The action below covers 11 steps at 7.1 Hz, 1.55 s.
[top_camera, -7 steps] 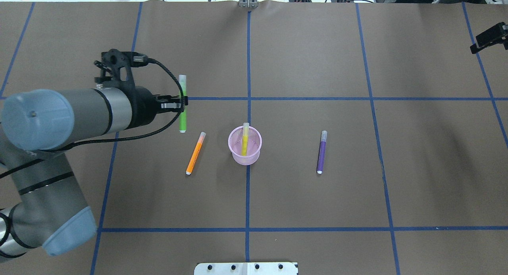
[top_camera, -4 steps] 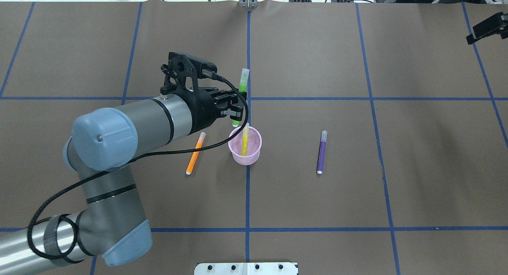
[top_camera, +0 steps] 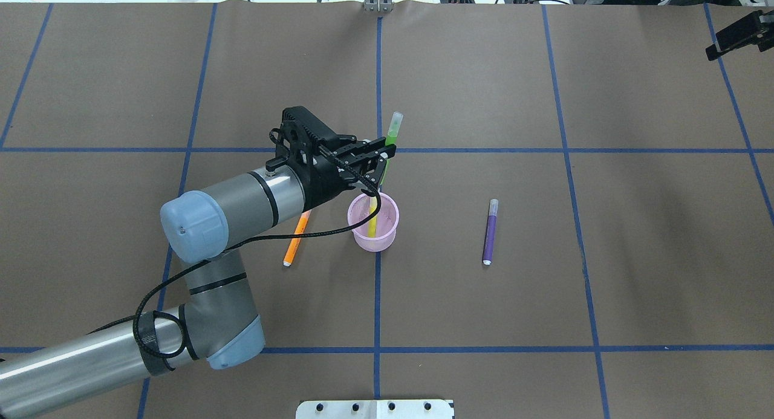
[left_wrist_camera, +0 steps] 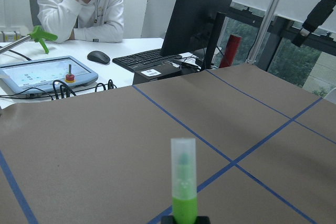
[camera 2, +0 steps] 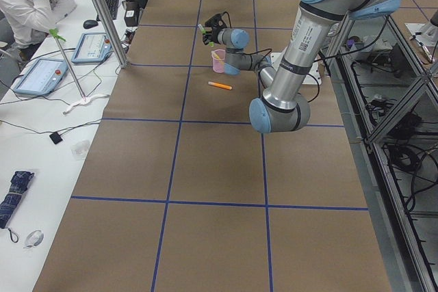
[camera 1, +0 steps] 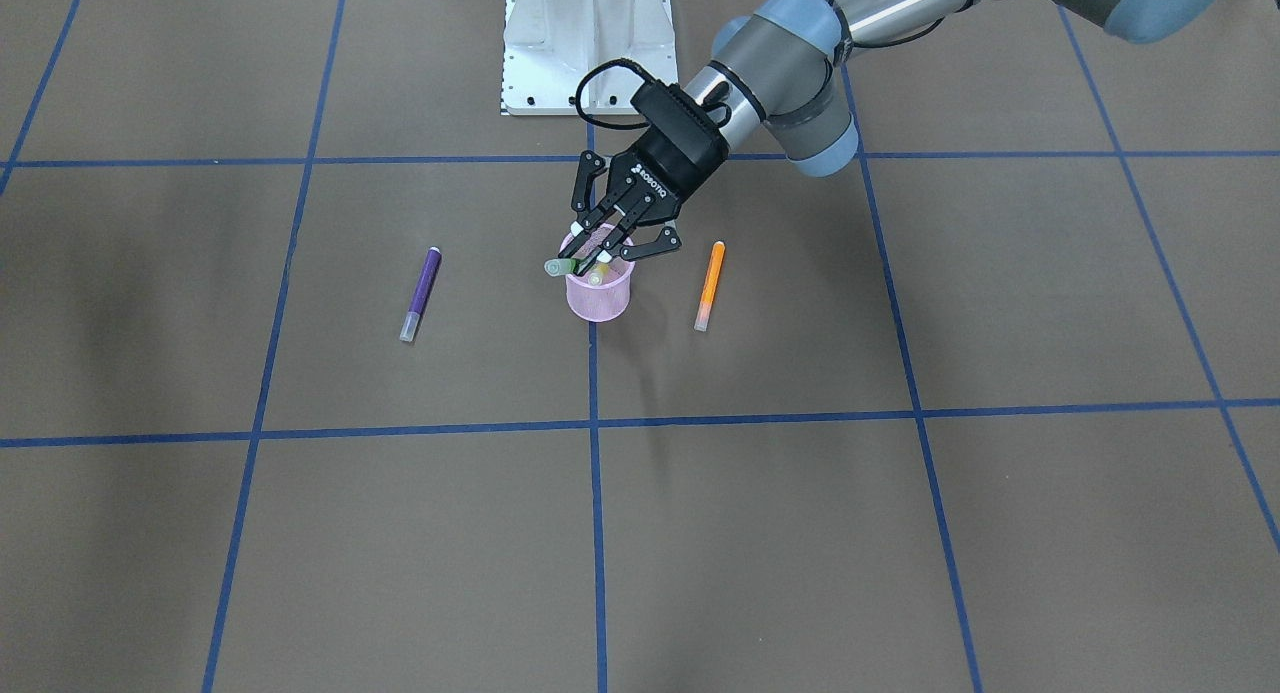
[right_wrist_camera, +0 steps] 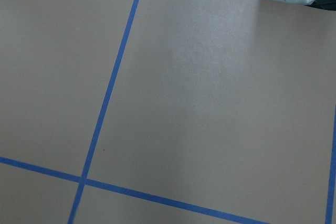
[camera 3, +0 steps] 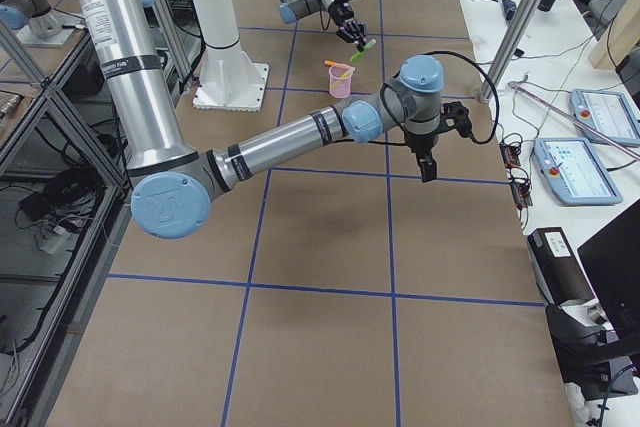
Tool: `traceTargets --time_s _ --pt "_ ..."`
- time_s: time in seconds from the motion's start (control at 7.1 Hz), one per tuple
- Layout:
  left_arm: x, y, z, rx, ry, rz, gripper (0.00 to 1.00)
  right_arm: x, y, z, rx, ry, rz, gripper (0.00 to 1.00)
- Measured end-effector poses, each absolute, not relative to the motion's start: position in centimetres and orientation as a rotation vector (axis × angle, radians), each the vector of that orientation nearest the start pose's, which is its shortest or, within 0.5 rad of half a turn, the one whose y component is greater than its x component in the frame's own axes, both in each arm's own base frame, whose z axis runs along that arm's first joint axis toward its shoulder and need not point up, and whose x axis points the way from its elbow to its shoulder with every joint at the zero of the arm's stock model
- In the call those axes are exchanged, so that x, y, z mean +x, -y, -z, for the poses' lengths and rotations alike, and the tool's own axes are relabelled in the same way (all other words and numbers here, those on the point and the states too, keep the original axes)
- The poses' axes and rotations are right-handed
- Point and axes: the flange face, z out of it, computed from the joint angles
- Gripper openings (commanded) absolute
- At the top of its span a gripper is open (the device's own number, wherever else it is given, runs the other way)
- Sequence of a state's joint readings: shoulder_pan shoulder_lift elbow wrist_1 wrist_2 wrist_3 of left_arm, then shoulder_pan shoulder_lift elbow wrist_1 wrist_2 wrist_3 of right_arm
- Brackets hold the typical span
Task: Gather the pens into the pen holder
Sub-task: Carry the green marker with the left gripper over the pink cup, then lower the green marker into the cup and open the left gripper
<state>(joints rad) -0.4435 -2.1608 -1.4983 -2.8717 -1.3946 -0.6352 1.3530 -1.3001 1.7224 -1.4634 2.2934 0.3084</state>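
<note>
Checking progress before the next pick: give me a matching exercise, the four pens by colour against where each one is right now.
1 green pen; 2 yellow pen; 3 orange pen; 4 purple pen.
A standing in the pen holder; B lying on the table, robot's right of the holder; C gripped by the left gripper; D lying on the table, robot's left of the holder.
Pairs: 1-C; 2-A; 3-D; 4-B.

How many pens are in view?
4: green pen in the left gripper, over the holder; yellow pen standing in the holder; orange pen and purple pen lying on the table, either side of it.
</note>
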Motion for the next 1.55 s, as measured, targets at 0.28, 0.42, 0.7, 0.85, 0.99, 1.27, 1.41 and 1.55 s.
traceTargets --time_s 0.28,0.42,0.7,0.85,0.99,1.27,1.41,1.55 --pt "52.4 41.0 -21.6 1.277 -1.347 -0.195 0.0 -6.3 59.5 -42.5 0.305 0.812 0.107 0.99" --pt "52.5 40.6 -22.0 1.278 -1.356 -0.199 0.0 -6.3 59.5 -42.6 0.305 0.812 0.106 0.99" --pt "53.2 39.4 -22.7 1.265 -1.372 -0.214 0.0 -6.3 59.5 -42.6 0.304 0.812 0.106 1.0" --pt "53.4 38.9 -23.3 1.258 -1.375 -0.22 0.0 -6.3 59.5 -42.7 0.304 0.811 0.106 1.0" --pt "53.5 38.5 -24.0 1.249 -1.374 -0.226 0.11 -6.3 59.5 -42.7 0.303 0.811 0.106 1.0" --pt "53.7 37.9 -24.8 1.24 -1.38 -0.233 0.99 -6.2 59.4 -42.8 0.301 0.811 0.105 1.0" --pt "53.9 37.6 -24.8 1.235 -1.386 -0.235 0.99 -6.2 59.4 -42.8 0.301 0.811 0.105 1.0" --pt "54.0 37.4 -24.7 1.233 -1.394 -0.233 0.99 -6.2 59.4 -42.8 0.301 0.811 0.105 1.0"
